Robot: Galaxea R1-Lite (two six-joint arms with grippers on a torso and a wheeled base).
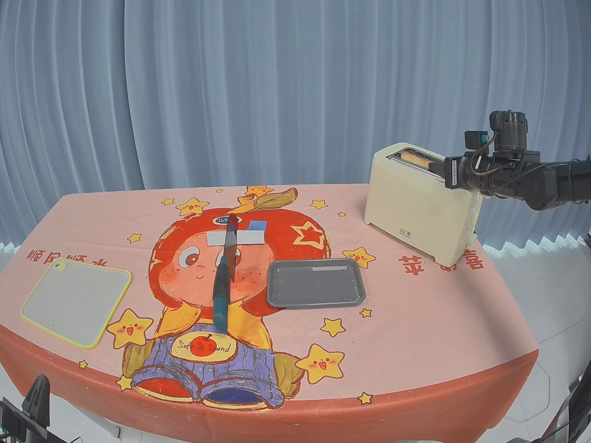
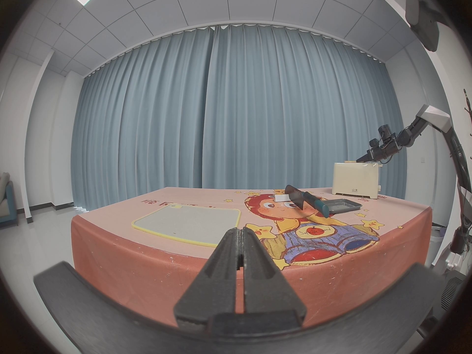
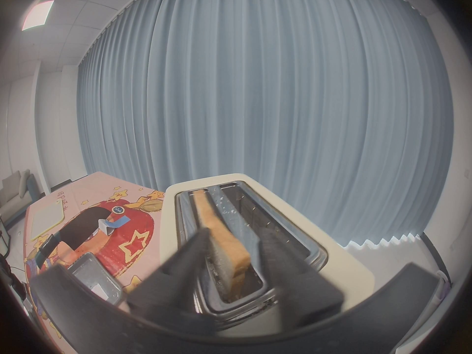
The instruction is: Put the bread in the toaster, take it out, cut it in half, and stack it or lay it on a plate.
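A table (image 1: 431,339) draped in a pink cartoon cloth stands before a blue-grey curtain (image 1: 277,75). At its far right corner, bread (image 3: 223,244) stands in the slot of a toaster (image 1: 418,210), with the right gripper (image 3: 233,239) spread open astride it. The left gripper (image 2: 241,237), closed and empty, hangs off the near left edge.

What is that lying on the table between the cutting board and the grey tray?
A knife with a teal handle lies on the tablecloth between the cutting board and the tray, as the head view shows.
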